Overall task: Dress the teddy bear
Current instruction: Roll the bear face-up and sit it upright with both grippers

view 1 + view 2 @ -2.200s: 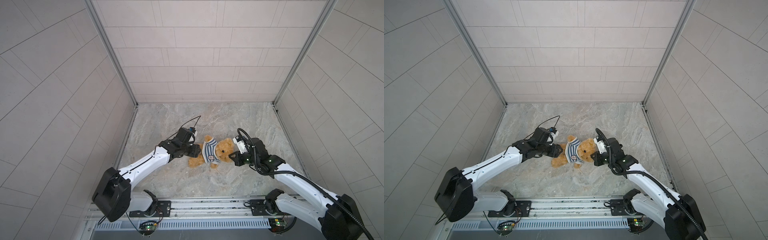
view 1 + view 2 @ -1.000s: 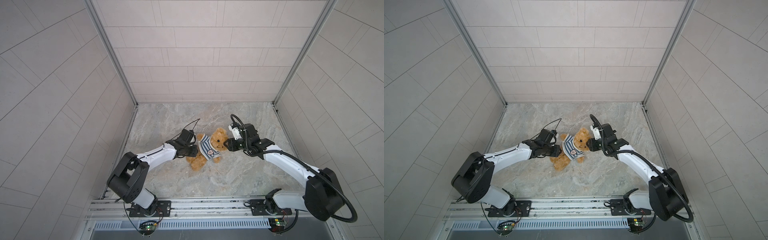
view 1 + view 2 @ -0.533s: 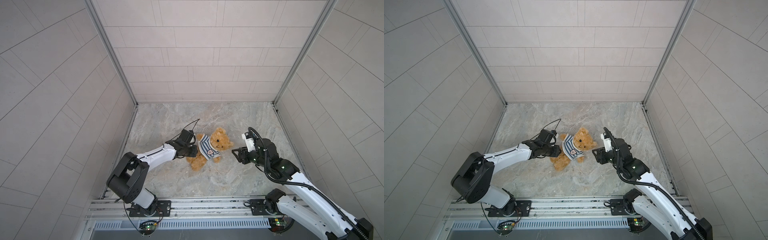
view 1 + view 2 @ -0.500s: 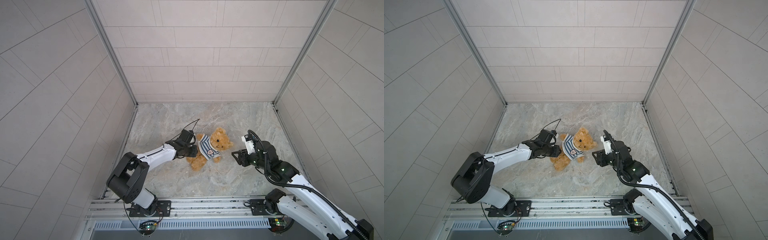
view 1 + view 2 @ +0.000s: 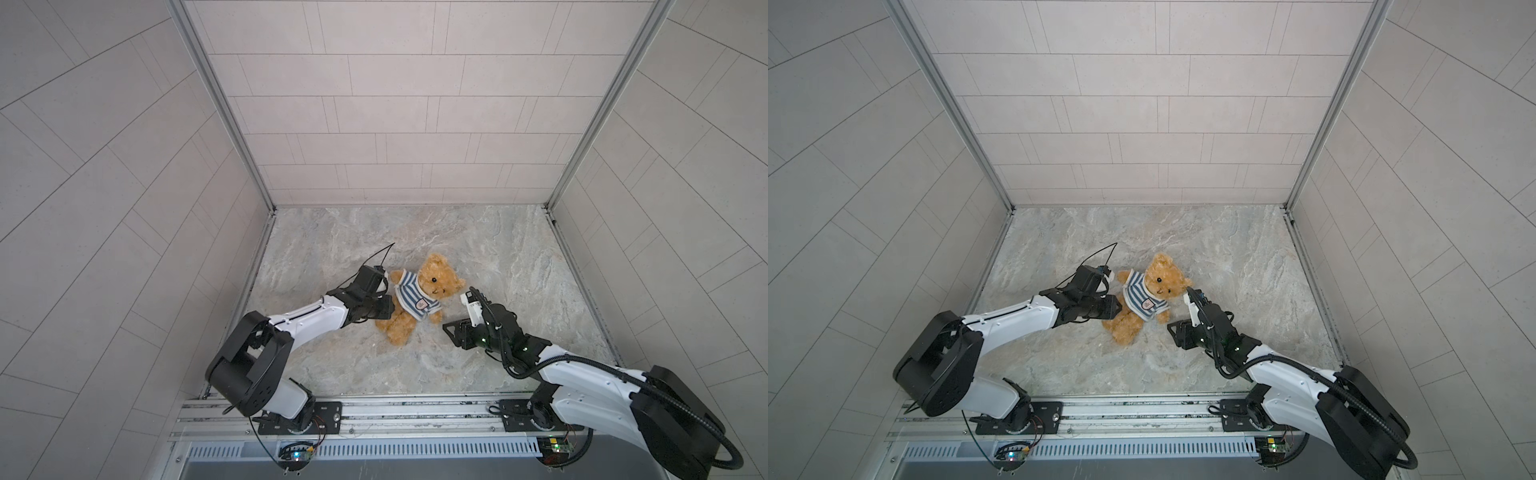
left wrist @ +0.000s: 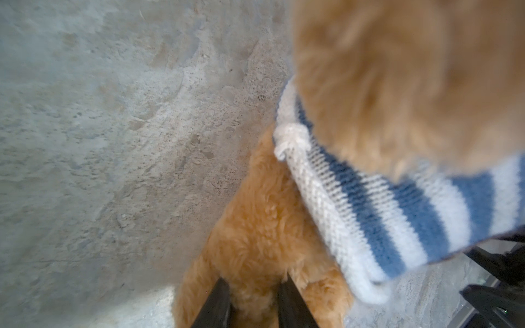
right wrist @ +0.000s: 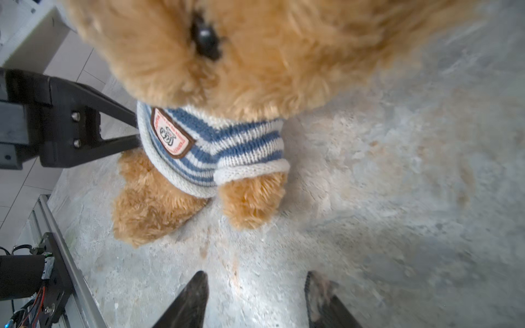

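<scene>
1. Walls (image 5: 415, 124): pale tiled panels enclose the workspace on three sides.
2. Floor (image 5: 415, 241): grey marbled slab. Both arms reach in from the front rail.
3. Bear (image 5: 432, 282): lies near the middle of the floor, between the two grippers, in both top views. Its head points toward the rear right and its legs toward the front. The fur is fluffy and golden-brown, with round ears.
4. Shirt (image 5: 411, 297): blue-and-white striped knit, worn over the bear's torso and both arms. In the right wrist view a paw sticks out of a rolled white cuff (image 7: 250, 170).
5. Left gripper (image 6: 252, 284): touches the bear's left side in the top views. Its fingers are closed on a furry limb below the shirt hem. Which limb cannot be told.
6. Right gripper (image 7: 258, 284): just beside the bear's head side, apart from it. The jaws stand apart with only bare floor between them.
7. Badge (image 7: 172, 136): roughly rectangular patch with a brown border, sewn on the shirt front.
8. Eye (image 7: 204, 37): glossy black bead.
</scene>
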{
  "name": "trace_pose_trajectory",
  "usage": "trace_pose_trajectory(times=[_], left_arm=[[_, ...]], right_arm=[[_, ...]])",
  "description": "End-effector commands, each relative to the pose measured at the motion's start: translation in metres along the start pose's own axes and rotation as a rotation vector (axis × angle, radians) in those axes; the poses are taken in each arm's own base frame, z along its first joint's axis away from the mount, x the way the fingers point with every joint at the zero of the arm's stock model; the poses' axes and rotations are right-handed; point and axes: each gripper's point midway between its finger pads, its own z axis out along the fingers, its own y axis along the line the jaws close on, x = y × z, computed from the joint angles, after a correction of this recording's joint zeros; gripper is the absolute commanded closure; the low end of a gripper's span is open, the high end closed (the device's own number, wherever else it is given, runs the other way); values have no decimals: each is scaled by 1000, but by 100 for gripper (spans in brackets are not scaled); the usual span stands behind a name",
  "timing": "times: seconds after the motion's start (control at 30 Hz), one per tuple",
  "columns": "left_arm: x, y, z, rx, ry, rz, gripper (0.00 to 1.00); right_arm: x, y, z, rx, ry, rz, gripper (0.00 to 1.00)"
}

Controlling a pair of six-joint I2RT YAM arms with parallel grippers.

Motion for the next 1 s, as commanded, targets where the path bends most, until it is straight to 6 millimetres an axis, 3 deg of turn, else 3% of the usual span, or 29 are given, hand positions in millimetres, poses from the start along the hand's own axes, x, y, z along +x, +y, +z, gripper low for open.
trace_pose_trajectory(times=[0.0, 0.33, 0.53, 0.7, 0.83, 0.97], left_arm=[[21, 5, 1, 4, 55, -31, 70], [32, 8, 3, 18, 61, -49, 70], [35, 10, -1, 16, 57, -49, 71], [35, 11, -8, 13, 30, -54, 72], [32, 7, -18, 28, 6, -49, 69], [25, 0, -43, 31, -36, -14, 62]], right_arm=[[-35, 20, 9, -67, -113, -25, 42], [-28, 22, 50, -133, -90, -9, 52], [-28, 19, 56, -114, -97, -22, 85], [-26, 20, 48, -44, -45, -117, 100], [-31, 31, 30, 19, -18, -278, 100], [-42, 36, 5, 95, 6, -446, 100]])
